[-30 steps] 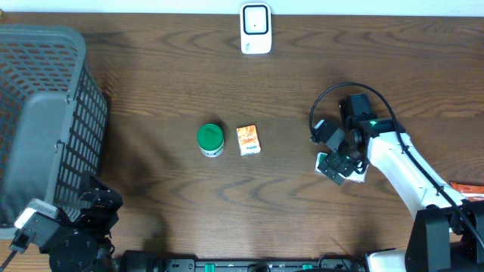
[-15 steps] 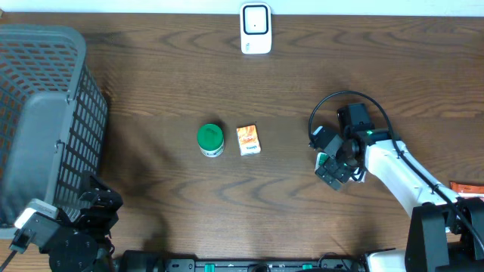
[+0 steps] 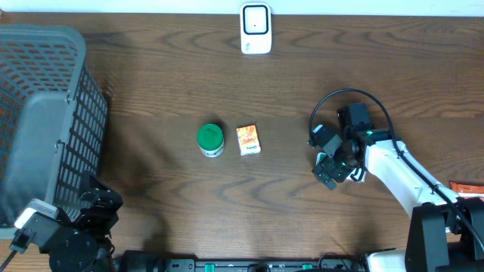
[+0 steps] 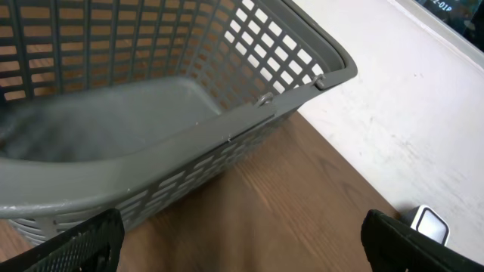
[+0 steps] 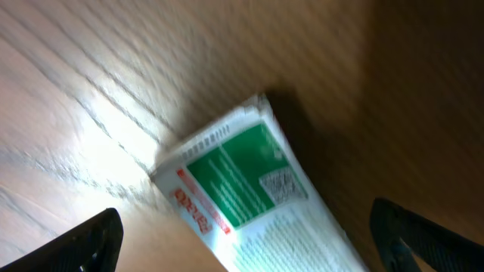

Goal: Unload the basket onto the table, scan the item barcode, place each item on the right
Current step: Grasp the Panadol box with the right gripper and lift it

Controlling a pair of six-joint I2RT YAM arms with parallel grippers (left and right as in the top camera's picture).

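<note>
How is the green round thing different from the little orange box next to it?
The green-topped jar is round; the orange box is a rectangle. The jar's top is plain green; the box shows orange print with a white end. Both sit on the wooden table, untouched.

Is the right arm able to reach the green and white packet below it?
Probably yes: the right hand hangs open directly over the packet, which lies flat on the table with nothing covering it.

In my right wrist view, the white packet with a green panel (image 5: 243,180) carries fine print and a square code, too blurred to read. In my left wrist view, a dark corner panel (image 4: 454,7) shows "01P".
</note>
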